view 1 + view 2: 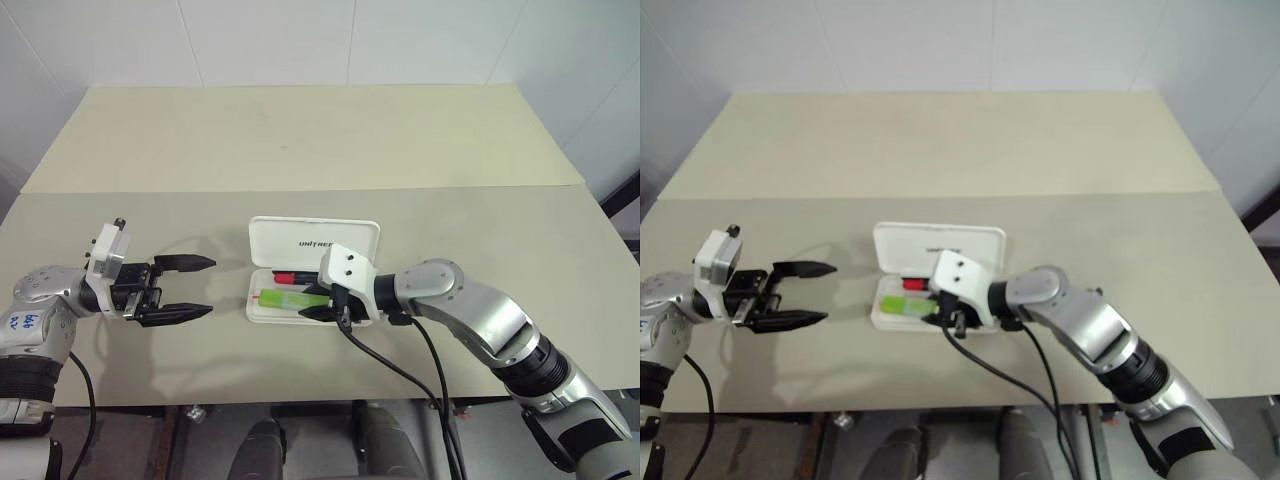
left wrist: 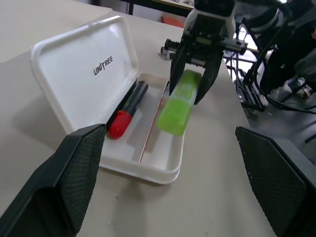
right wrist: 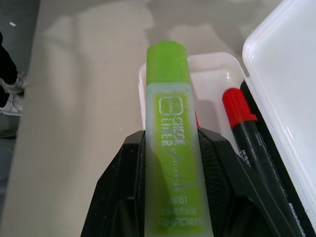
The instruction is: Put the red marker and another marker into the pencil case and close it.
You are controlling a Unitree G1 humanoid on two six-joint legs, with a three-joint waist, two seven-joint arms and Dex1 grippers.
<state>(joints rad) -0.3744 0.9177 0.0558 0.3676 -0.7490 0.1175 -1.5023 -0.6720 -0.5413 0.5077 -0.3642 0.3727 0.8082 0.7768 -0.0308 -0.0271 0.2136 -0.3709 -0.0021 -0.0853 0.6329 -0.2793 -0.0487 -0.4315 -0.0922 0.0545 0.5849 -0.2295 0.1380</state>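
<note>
Head views: flat white hinged plastic pencil case (image 1: 262,310) sits open near the front of the beige table (image 1: 300,140), lid propped up at the far side with dark lettering on it. Slim black-barrelled red-capped marker (image 1: 284,277) already lies in the tray, along the lid side. Right gripper (image 1: 322,312) is over the tray's near half, fingers clamped on the chunky lime-green highlighter (image 1: 292,299), which points along the case's length. Left gripper (image 1: 195,287) hangs just left of the case, jaws wide apart, holding nothing, not touching the case.

Left wrist view: red marker (image 2: 126,110) rests flat against the hinge side. Green highlighter (image 2: 178,102) is tilted, free end dipping toward the tray's near compartment, past the thin red line on the tray floor; can't tell whether it touches the floor yet. Right gripper's fingers (image 2: 178,69) pinch its upper end.

Right wrist view: highlighter (image 3: 170,133) is held between the black pads (image 3: 123,182) by its barrel, lime end projecting over the tray's end wall, red marker (image 3: 247,133) alongside and apart from it.

Step, as I read it: second marker going in, roughly halfway through the task. Next: lower until it lies flat, let go, back the gripper clear of the tray. Then the lid needs folding down; the left gripper looks placed to steady the case.
</note>
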